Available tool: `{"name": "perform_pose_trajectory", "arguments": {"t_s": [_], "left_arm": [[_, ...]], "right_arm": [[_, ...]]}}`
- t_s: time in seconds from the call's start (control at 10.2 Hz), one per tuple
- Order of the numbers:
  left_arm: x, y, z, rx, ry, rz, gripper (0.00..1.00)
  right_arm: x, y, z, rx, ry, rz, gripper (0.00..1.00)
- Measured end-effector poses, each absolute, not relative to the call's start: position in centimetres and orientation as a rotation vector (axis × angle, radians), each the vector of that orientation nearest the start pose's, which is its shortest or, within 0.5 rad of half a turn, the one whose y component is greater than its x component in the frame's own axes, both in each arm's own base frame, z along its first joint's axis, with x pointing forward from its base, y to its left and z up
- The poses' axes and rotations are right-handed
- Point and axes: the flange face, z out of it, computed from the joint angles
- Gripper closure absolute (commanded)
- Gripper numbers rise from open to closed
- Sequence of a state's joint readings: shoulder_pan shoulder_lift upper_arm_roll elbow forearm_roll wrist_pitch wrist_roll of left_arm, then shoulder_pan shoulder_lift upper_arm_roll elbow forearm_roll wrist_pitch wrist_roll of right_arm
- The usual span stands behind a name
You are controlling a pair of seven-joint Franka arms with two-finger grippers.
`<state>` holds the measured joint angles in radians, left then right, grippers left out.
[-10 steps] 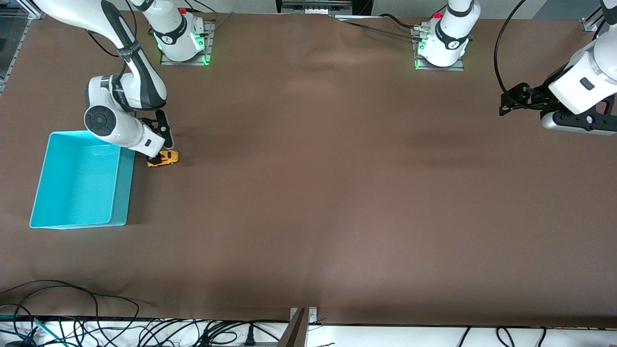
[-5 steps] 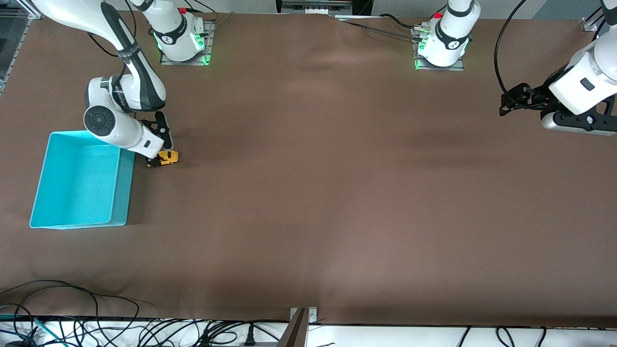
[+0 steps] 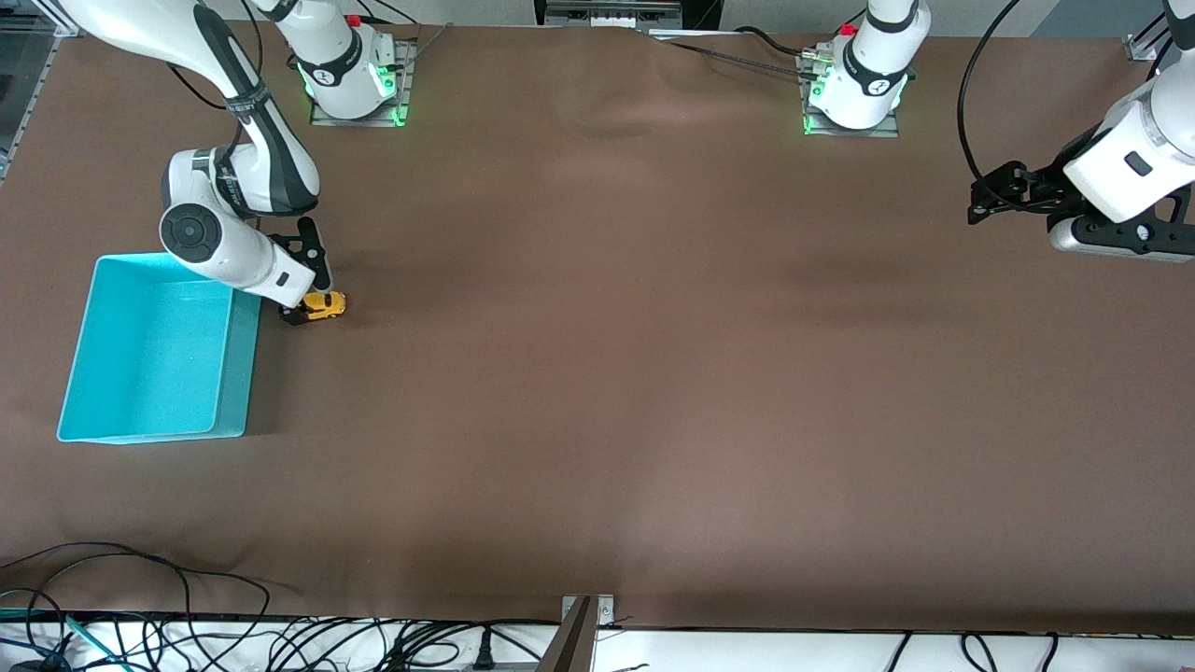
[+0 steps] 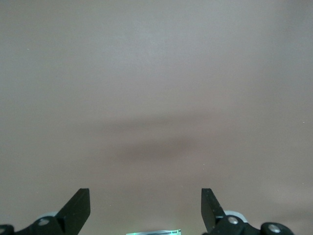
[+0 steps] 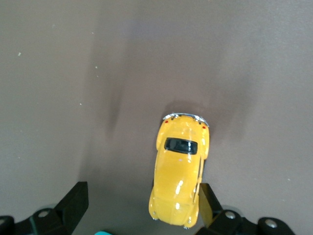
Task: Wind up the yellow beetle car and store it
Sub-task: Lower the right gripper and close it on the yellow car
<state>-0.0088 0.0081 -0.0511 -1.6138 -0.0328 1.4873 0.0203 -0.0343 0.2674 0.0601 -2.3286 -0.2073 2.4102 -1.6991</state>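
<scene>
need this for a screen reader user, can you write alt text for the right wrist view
A yellow beetle car seen from above on a brown table, lying between the open fingers of the right gripper, close against one fingertip and well apart from its mate.

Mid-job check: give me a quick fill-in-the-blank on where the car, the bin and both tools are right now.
1. The yellow beetle car sits on the ____, not in the turquoise bin.
2. The right tool is open, and the car touches ____ of its fingers.
3. The left tool is ____ and holds nothing.
4. The car stands beside the bin, toward the ____ arm's end.

Missing words: table; one; open; right
</scene>
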Motion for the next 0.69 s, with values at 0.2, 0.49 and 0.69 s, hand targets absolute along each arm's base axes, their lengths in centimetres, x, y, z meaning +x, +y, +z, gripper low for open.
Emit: {"name": "perform_pose_trajectory", "arguments": {"t_s": [0.2,0.49,0.69], "left_arm": [[54.43,-3.63,59.3,-3.162,0.128,0.218,0.0],[54.42,-3.63,59.2,-3.162,0.127,0.221,0.0],[54.43,-3.63,59.19,-3.162,0.127,0.221,0.0]], "right_arm": [[50.02,1.18,20.75,1.865,2.584,-0.316,0.0],[50.03,1.08,20.51,1.866,2.584,-0.314,0.0],[50.04,1.08,20.48,1.866,2.584,-0.313,0.0]]}}
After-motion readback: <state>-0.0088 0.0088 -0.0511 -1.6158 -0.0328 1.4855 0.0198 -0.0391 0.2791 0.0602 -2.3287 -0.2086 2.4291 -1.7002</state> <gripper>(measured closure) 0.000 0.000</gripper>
